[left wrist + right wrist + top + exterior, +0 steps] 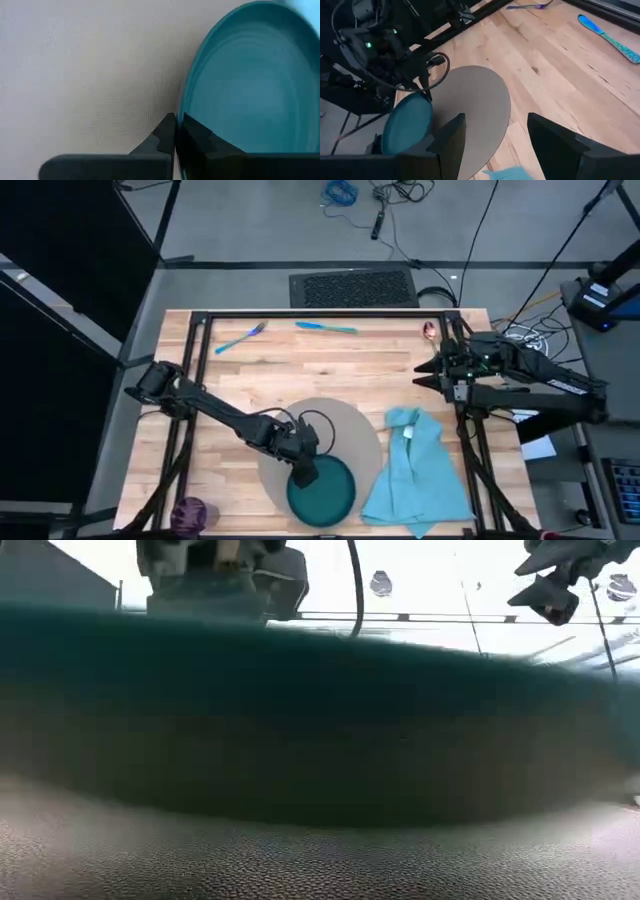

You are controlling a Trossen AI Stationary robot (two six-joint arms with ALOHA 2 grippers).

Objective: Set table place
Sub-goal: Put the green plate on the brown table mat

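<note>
1. Where the left gripper (pixel 303 473) works, fingers (pixel 167 131) clenched on dark teal round plate (pixel 322 489), overlapping round grey mat (pixel 340 430).
2. Right gripper (pixel 424 373): fingers released, above wooden surface (pixel 330 365).

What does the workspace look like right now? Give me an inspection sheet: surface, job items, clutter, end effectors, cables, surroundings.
Surface: wooden table, black frame.
Job items: grey mat at the near edge; teal plate partly on its near side; light blue napkin right of the mat; blue fork and blue knife at the far edge; purple cup at the near left corner.
Clutter: small pinkish object at the far right edge, cannot identify.
End effectors: left end effector shut on the plate's rim; right end effector open, above the table's right side.
Cables: loose cables on the floor beyond the table.
Surroundings: black floor mat behind the table.
</note>
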